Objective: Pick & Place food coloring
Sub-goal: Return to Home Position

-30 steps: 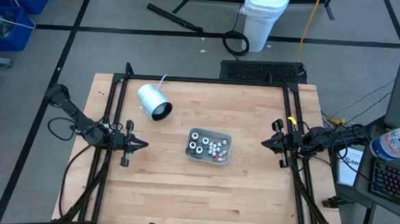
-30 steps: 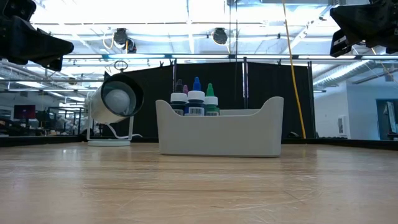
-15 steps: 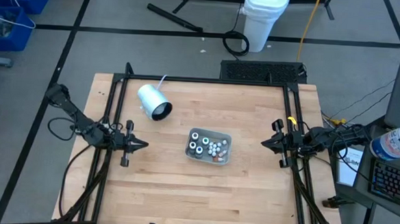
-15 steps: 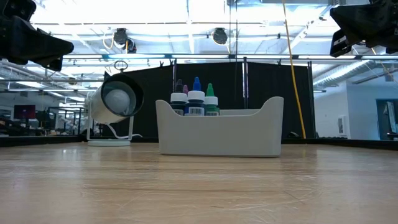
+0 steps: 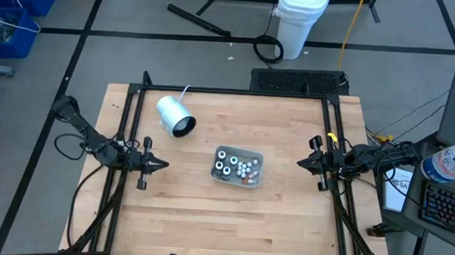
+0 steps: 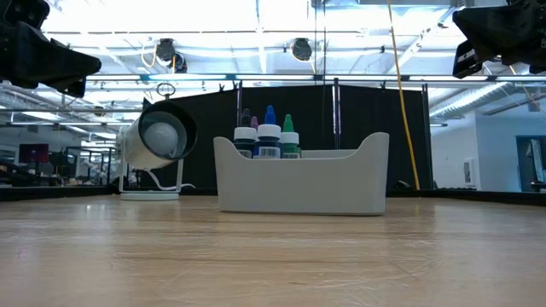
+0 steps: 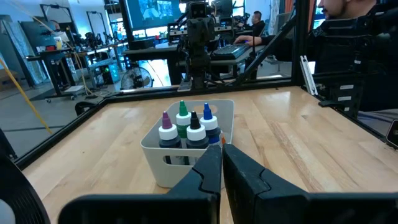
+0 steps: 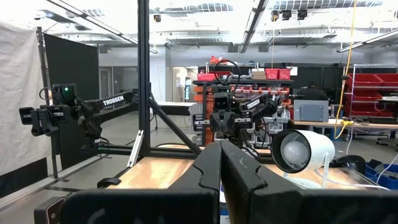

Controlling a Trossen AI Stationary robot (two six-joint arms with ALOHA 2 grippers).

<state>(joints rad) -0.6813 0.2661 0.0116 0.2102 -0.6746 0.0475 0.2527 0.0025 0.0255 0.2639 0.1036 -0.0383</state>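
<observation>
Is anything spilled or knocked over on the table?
Nothing stands out. The small food coloring bottles look upright inside the shallow grey rectangular tray, nothing spilled on the wooden table. The white-and-grey cylinder sits apart. The left gripper and right gripper wait at the table's sides, jaws shut.

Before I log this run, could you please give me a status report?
Left gripper shut, right gripper shut, at table sides. Small food coloring bottles inside shallow grey bin. White cylinder sits apart.

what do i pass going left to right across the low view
left gripper, up high → white cylinder → tray with the bottles standing in it → right gripper, up high
</observation>
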